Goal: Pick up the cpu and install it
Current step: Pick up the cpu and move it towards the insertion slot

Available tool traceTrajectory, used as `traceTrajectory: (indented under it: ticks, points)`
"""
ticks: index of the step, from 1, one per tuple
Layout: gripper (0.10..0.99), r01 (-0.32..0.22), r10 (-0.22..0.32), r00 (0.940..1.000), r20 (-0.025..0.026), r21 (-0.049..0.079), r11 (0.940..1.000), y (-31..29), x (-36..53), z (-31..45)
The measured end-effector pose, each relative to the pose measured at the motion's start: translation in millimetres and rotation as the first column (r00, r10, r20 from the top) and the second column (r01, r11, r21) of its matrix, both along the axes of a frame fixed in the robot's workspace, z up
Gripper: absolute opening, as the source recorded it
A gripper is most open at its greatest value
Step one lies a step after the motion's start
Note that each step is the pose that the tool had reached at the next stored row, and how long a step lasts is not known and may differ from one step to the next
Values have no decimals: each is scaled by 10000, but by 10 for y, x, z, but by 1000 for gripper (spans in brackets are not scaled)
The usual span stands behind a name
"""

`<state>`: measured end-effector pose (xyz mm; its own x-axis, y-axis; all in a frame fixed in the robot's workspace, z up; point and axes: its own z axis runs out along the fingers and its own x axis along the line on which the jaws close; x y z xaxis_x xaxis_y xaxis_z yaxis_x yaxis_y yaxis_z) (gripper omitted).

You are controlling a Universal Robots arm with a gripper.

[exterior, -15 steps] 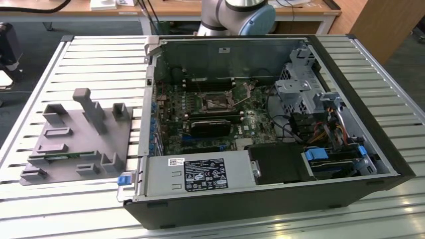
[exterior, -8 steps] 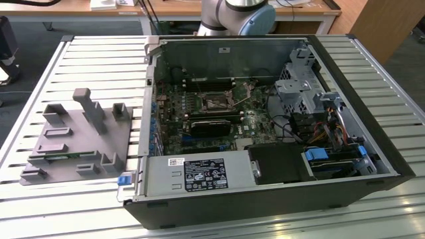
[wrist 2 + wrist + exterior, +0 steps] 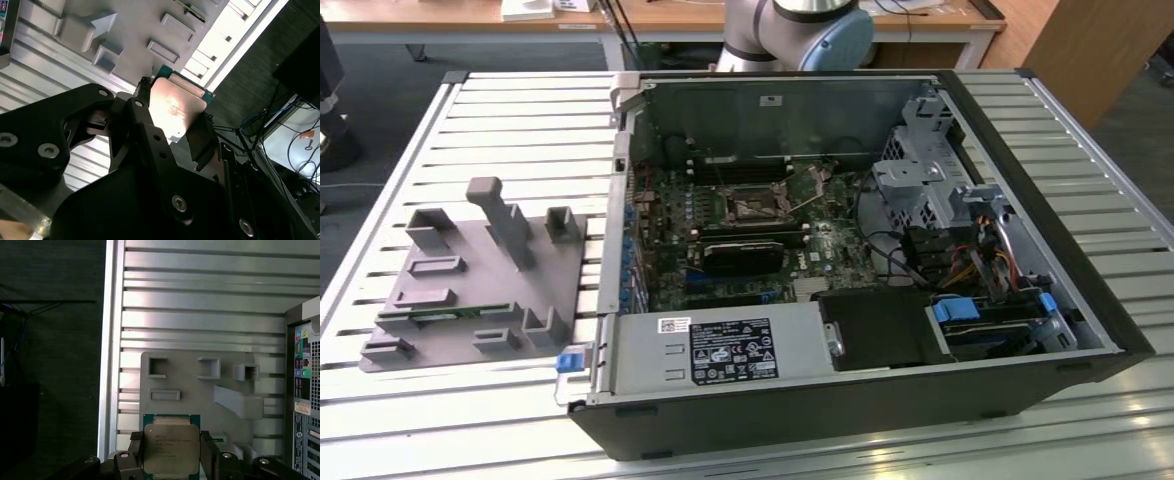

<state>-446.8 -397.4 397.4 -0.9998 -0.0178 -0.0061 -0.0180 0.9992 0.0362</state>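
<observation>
Jaws are clamped on the cpu [image 3: 171, 450], one black pad against each of two opposite edges of the chip, as both wrist views show. Its silver-grey metal lid [image 3: 175, 112] faces the cameras, and a thin band of its green board shows along one edge. In the first wrist view the cpu sits in front of the grey holder tray [image 3: 190, 390], near the tray's side closest to the counter's edge; the chip hangs well above the tray, not touching it. The tray [image 3: 454, 300] lies flat on the slatted metal counter [image 3: 520, 130], close to the counter's edge on the exterior view's left, and bears raised blocks, pockets and one tall post [image 3: 500, 215]. A green memory stick [image 3: 447, 317] lies in one of its slots. Beside the tray, covering the counter's middle and the exterior view's right, an open computer case [image 3: 854, 400] lies on its side with its motherboard [image 3: 680, 215] exposed. The black cpu socket [image 3: 754, 207] with its metal frame sits near the middle of that board, well apart from the tray. A grey power supply [image 3: 720, 350] fills the case's near side. The robot arm's base [image 3: 801, 25] stands at the counter's far edge.
</observation>
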Motion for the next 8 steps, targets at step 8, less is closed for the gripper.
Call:
traceTrajectory:
  ticks: [8]
  points:
    - [541, 3, -3, 10000, 1, 1, 10000, 25, 38, 216]
